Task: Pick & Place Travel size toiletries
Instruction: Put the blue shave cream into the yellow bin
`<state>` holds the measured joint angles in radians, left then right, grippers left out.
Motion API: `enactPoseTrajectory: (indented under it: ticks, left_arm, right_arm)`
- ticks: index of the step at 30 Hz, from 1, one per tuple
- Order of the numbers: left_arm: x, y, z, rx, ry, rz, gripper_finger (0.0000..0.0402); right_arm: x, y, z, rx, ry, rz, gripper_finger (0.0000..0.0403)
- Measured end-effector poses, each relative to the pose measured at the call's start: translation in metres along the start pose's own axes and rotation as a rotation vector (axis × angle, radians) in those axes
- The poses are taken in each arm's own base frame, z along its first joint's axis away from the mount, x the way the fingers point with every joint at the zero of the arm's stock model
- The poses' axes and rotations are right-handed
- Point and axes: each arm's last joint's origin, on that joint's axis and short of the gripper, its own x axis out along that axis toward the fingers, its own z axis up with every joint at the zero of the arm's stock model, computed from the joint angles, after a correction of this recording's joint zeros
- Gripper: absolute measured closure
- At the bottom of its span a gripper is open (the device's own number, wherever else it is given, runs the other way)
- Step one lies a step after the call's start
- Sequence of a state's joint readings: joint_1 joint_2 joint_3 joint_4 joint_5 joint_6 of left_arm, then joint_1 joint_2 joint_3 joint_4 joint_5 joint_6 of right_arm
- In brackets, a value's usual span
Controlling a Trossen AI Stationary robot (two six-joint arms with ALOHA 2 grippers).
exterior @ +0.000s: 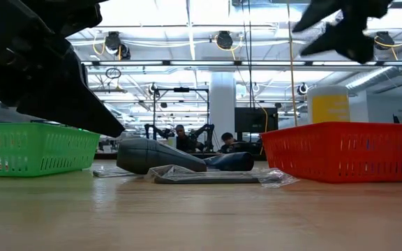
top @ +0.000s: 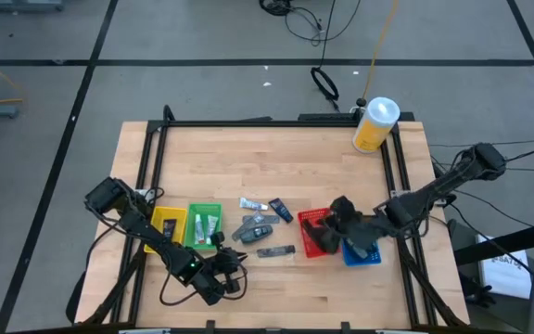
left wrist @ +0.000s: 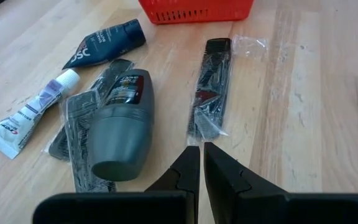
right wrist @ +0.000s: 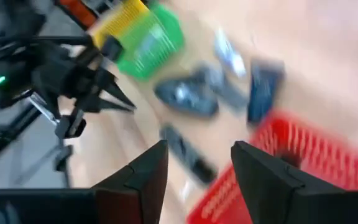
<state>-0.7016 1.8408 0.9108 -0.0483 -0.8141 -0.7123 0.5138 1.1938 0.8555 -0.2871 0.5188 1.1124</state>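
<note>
- Labels: dark blue tube [left wrist: 104, 42] reads "DSC" in white; white tube [left wrist: 30, 114] w/ white cap has grey print, too small to read. Grey roll-on deodorant [left wrist: 122, 124] carries a dark label w/ red patch, text not legible.
- Packaged black comb [left wrist: 211, 87] in clear wrap lies just beside the deodorant, on the side toward the red bin [left wrist: 194, 10]; more flat dark packets [left wrist: 82, 146] sit touching the deodorant's other side.
- All these toiletries lie loose on the table center, between green bin [top: 204, 224] and red bin, per high view. Green bin holds a couple small items; can't read them.
- Yellow bin [top: 167, 223] touches green bin's left side; blue bin [top: 364, 254] touches red bin's right side.
- Left gripper [left wrist: 200, 167]: fingers pressed together, nothing between them, low over bare wood near the comb and deodorant.
- Right gripper [right wrist: 197, 163]: fingers spread apart, nothing between them, up above the red bin; wrist view motion-blurred.
- Yellow canister [top: 375, 124] w/ white lid stands at far right table corner; label not readable.
- Surface: light wood butcher-block table [top: 276, 158], black frame rails along edges.
- Room: grey floor w/ dark tape lines, cables behind the table. Low view shows open hall, ceiling strip lights, white column, monitors, people seated far back.
</note>
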Motion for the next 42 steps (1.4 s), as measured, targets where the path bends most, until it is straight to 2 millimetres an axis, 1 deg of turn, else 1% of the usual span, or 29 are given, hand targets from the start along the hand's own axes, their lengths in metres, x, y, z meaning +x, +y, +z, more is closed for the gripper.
enactPoseTrajectory:
  ticks: [3, 5, 8, 11, 14, 18, 22, 25, 28, 30, 33, 36, 39, 42]
  left_arm:
    - [0.003, 0.003, 0.002, 0.002, -0.013, 0.026, 0.0376]
    - [0.006, 0.007, 0.005, -0.006, -0.033, 0.064, 0.0376]
    - [0.014, 0.014, 0.011, -0.007, -0.059, 0.127, 0.0376]
    - [0.025, 0.024, 0.019, -0.022, -0.069, 0.164, 0.0376]
    - [0.034, 0.034, 0.027, -0.035, -0.045, 0.177, 0.0376]
    - [0.034, 0.053, 0.045, -0.016, 0.064, 0.099, 0.0376]
    - [0.023, 0.079, 0.063, -0.051, 0.155, 0.065, 0.0376]
    - [0.011, 0.098, 0.074, -0.085, 0.176, 0.095, 0.0376]
    - [0.003, 0.110, 0.079, -0.116, 0.166, 0.161, 0.0376]
    - [0.002, 0.114, 0.079, -0.123, 0.149, 0.221, 0.0376]
    - [0.003, 0.115, 0.078, -0.122, 0.123, 0.284, 0.0376]
    - [0.008, 0.115, 0.074, -0.106, 0.131, 0.311, 0.0376]
    - [0.010, 0.115, 0.072, -0.095, 0.139, 0.320, 0.0376]
    - [0.012, 0.115, 0.069, -0.082, 0.156, 0.327, 0.0376]
  right_arm:
    - [0.005, 0.015, -0.008, -0.241, -0.134, 0.024, 0.0241]
    - [0.015, 0.024, -0.015, -0.407, -0.184, 0.042, 0.0246]
    - [0.036, 0.034, -0.023, -0.619, -0.243, 0.070, 0.0254]
    - [0.062, 0.040, -0.032, -0.767, -0.275, 0.119, 0.0259]
    - [0.085, 0.039, -0.037, -0.848, -0.298, 0.158, 0.0258]
    - [0.109, 0.026, -0.036, -0.873, -0.276, 0.094, 0.0247]
    - [0.119, 0.014, -0.027, -0.804, -0.240, 0.032, 0.0224]
    - [0.123, 0.004, -0.015, -0.740, -0.212, -0.020, 0.0196]
    - [0.130, 0.001, 0.007, -0.675, -0.129, -0.064, 0.0167]
    - [0.134, -0.001, 0.021, -0.642, -0.033, -0.109, 0.0150]
    - [0.146, -0.005, 0.042, -0.591, 0.097, -0.142, 0.0133]
    - [0.158, -0.014, 0.055, -0.571, 0.207, -0.186, 0.0127]
    - [0.172, -0.023, 0.061, -0.557, 0.282, -0.249, 0.0127]
    - [0.181, -0.034, 0.059, -0.537, 0.354, -0.319, 0.0126]
